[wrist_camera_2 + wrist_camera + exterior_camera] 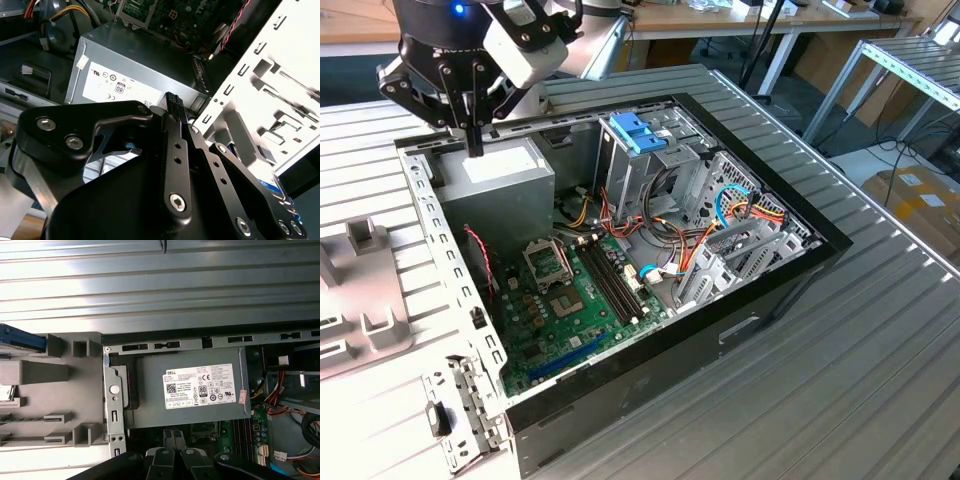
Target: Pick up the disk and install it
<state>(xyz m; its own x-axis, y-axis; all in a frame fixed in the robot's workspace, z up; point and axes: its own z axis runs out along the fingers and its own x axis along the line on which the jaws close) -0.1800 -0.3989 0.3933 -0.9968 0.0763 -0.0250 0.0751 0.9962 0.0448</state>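
Here the claw hangs fingers-down over the open computer case, at about ten o'clock in the exterior view. It is just above the grey power supply that fills that corner of the case. The claw is narrow: its two dark fingers are drawn together with nothing between them. In the second wrist view the claw's tips stand over the labelled face of the power supply, apart from it.

The disk lies outside the case. In the first wrist view its bright blue rail shows against a pale grey holder, which stands beside the case's metal side wall. The disk is well apart from the claw.

In the exterior view the holder sits at nine o'clock from the case, on the ribbed metal bench. Inside the case, the green motherboard lies toward seven o'clock. A lighter blue latch piece tops the tall metal cage toward twelve o'clock.
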